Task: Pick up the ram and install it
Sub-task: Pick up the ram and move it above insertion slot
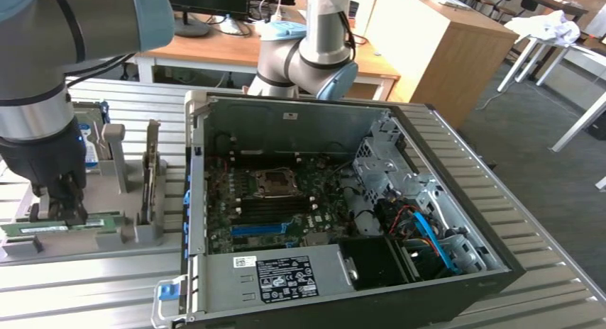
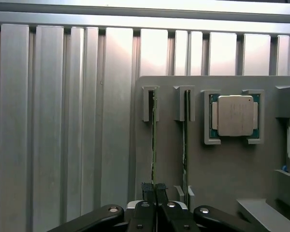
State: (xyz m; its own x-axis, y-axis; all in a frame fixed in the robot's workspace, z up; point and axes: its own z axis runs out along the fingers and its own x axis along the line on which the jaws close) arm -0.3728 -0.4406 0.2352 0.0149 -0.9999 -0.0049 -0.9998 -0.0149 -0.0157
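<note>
Green ram (image 1: 33,229) stands edgewise in slotted grey holder (image 2: 222,169), pinched by gripper (image 2: 154,189).

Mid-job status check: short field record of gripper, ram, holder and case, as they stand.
gripper: shut on the ram, down at the parts holder
ram: on edge in its holder slot, not in the case
next slot: another thin board, clear of the gripper
processor chip: in its own holder pocket
computer case: open, motherboard exposed, to the exterior view's right of the holder
</note>
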